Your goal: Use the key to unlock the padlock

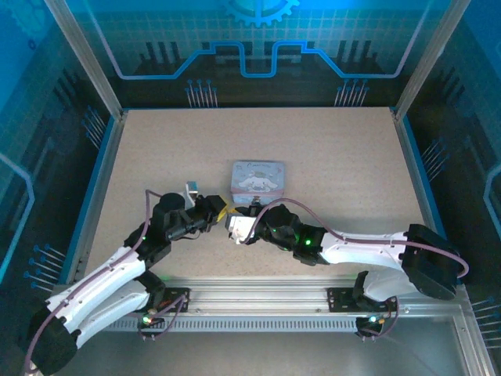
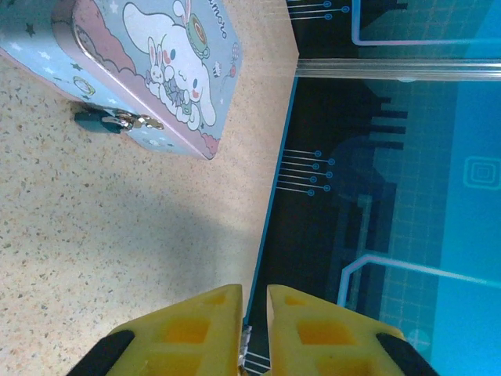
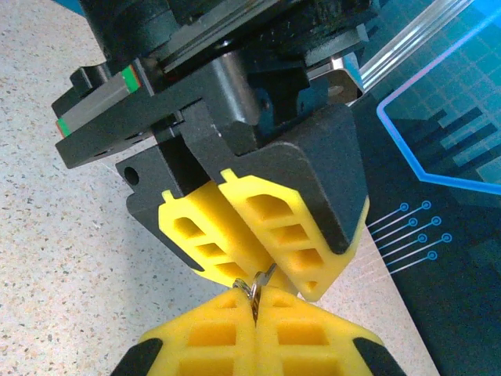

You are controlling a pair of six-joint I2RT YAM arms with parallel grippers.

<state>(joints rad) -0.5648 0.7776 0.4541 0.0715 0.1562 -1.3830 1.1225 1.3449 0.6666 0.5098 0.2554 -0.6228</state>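
Yellow fingers cover nearly all of the key (image 3: 251, 290). From the right wrist camera you only get a small silvery ring and a thin metal sliver poking out where the two grippers meet nose to nose. The right gripper (image 3: 254, 312) has its fingers pressed flat together on the ring end. The left gripper (image 3: 270, 277) faces it with its fingers drawn almost together and the sliver running into their seam, so it looks to be pinching the other end. The left wrist camera shows a thin slit between that gripper's fingers with a glint of metal low in it, too blurry to read. From the top camera the key is too tiny to spot.

The padlock (image 2: 95, 119) is a small dark bluish block. It sits against the front wall of the tin (image 2: 156, 63), right beside a silvery clasp, and I can't make out its shackle. The tin is pastel with a white long-eared cartoon character on the lid, and it lies flat on the speckled table (image 2: 117, 235).

Room-wise, the top view shows the tin mid-table, well apart from the blue-lipped side edges. Both grippers are just in front of it, slightly to its left.
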